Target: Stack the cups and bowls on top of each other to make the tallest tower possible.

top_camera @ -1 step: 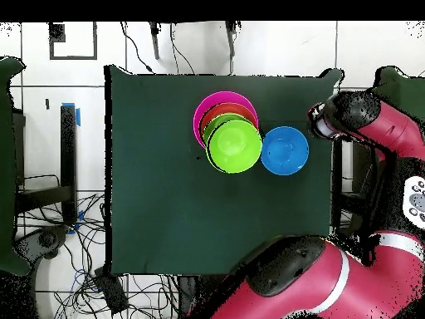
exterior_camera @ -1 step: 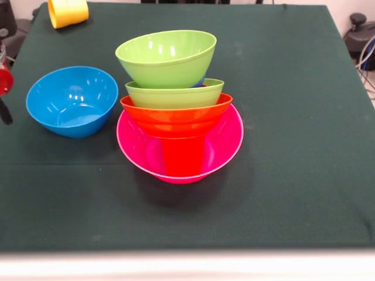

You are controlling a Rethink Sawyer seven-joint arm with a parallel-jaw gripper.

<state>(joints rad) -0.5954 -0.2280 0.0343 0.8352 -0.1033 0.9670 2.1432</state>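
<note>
Tower [exterior_camera @ -1 step: 176, 111] mid-surface: pink bowl [exterior_camera @ -1 step: 225, 146] at base, red cup [exterior_camera @ -1 step: 183, 157] inside, orange bowl [exterior_camera @ -1 step: 176, 117], 2 lime bowls above. Blue bowl [exterior_camera @ -1 step: 71, 100] just beside. Yellow cup [exterior_camera @ -1 step: 67, 12] at far corner. Claw [top_camera @ -1 step: 319, 119] off edge, grip state unclear.

Desk [top_camera @ -1 step: 166, 216] covered in dark green cloth, pale front edge [exterior_camera @ -1 step: 187, 266]. Floor [top_camera @ -1 step: 274, 50] of light tiles with dark grout lines. Black cables [top_camera @ -1 step: 79, 224] tangled on floor beside desk. Blue tape strip [top_camera @ -1 step: 78, 115] on floor. Lighting even.

Tilted tower [exterior_camera @ -1 step: 176, 111] beside light blue bowl [exterior_camera @ -1 step: 71, 100].
</note>
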